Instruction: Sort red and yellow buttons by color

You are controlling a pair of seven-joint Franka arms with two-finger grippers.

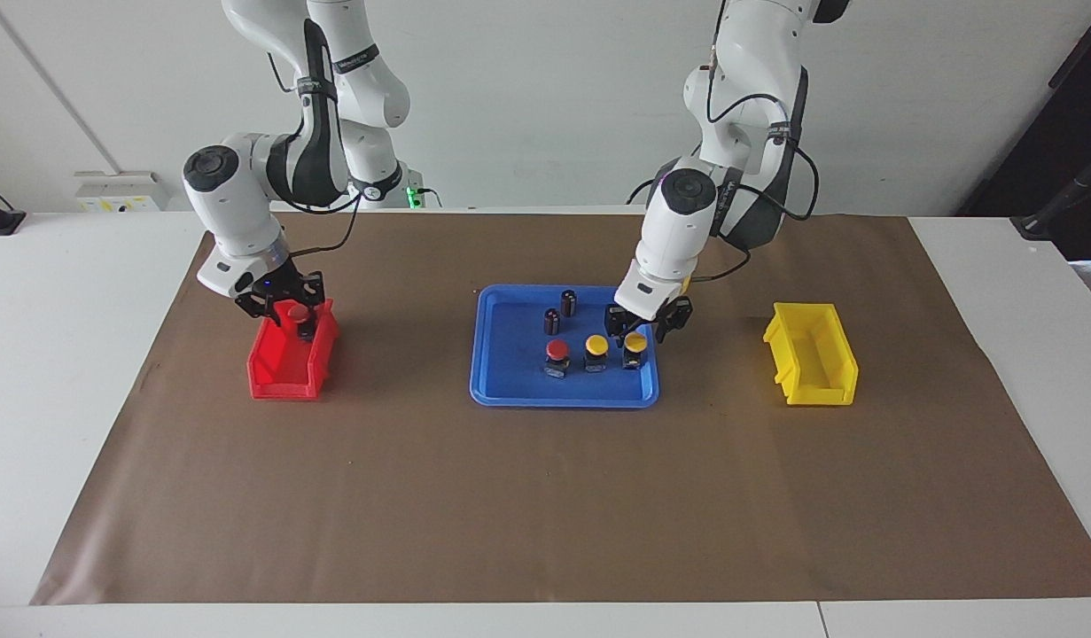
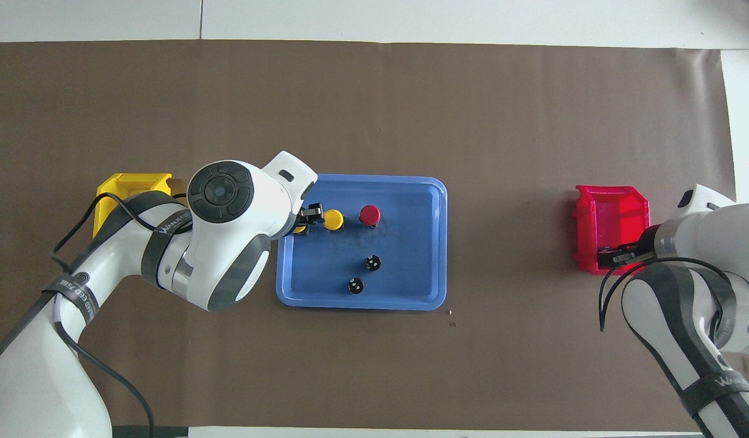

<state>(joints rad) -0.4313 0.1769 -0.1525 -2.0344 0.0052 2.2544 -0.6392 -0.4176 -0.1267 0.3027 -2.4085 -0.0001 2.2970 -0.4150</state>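
Observation:
In the blue tray (image 1: 510,394) a red button (image 1: 557,349) and two yellow buttons stand in a row. My left gripper (image 1: 638,328) is low over the yellow button (image 1: 635,340) at the tray's left-arm end, open, one finger on each side of its cap. The other yellow button (image 1: 596,344) stands between that one and the red one. My right gripper (image 1: 292,317) is down in the red bin (image 1: 275,381) at the end nearer the robots. A second red button (image 1: 299,312) sits at its tips.
Two dark capless cylinders (image 1: 568,301) (image 1: 552,321) stand in the tray nearer the robots than the buttons. A yellow bin (image 1: 820,394) sits on the brown paper at the left arm's end of the table, with nothing showing in it.

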